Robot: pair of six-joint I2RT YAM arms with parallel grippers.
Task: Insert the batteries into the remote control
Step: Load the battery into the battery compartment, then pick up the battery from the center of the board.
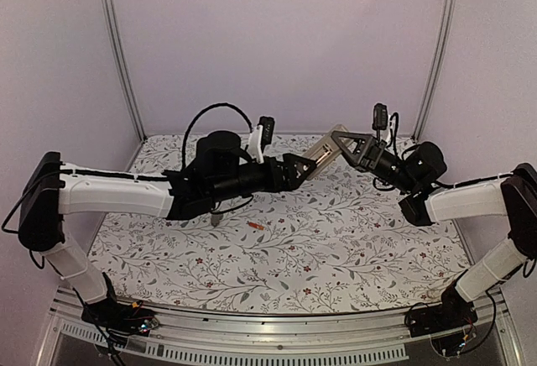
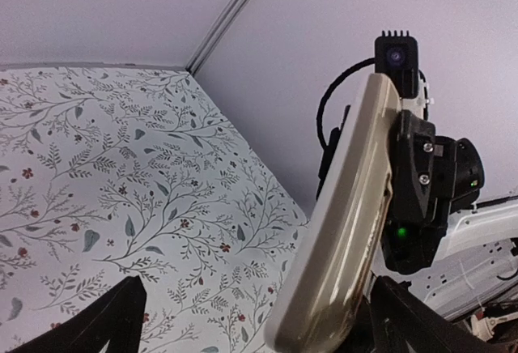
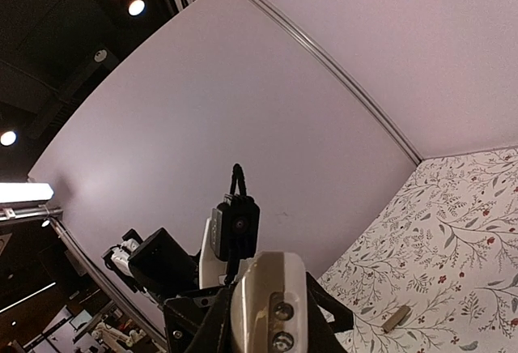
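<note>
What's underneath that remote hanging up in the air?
Only the flowered table shows below the remote. One orange battery lies nearer, not beneath it. The left gripper covers part of that spot.

Both arms stretched inward toward 12 o'clock: left claw spread wide, right claw clamped on remote control.

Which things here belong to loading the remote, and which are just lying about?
Job in hand:
- remote control, held up off the table in the right gripper
- one orange-red battery, lying on the table, in neither gripper

Lying about:
- small flat grey piece, resting on the floral table cover
</note>
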